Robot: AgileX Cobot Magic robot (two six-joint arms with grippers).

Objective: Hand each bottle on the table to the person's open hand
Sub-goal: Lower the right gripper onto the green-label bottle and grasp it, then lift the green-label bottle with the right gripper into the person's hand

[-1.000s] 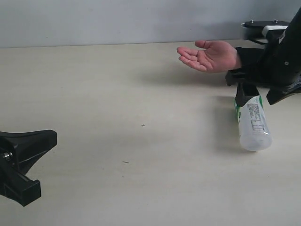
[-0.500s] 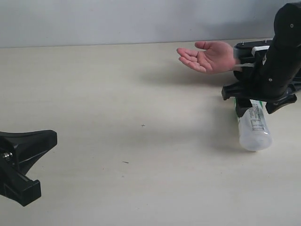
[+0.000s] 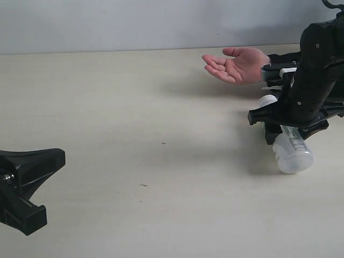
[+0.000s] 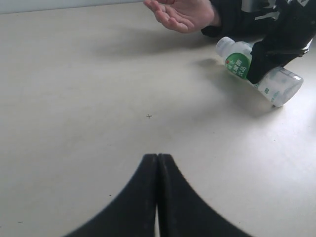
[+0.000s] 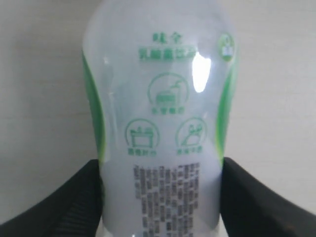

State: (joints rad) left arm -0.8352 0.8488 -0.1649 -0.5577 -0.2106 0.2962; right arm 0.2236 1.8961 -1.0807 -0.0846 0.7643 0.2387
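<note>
Lying flat, bottle straddled by right pincer

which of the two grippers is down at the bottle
The right gripper: its fingers straddle the lying milky-white bottle. The left gripper sits shut, far across the table.

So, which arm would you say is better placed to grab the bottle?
Right: the right gripper flanks the bottle, close to the open hand; the left gripper is shut and far off.
</note>
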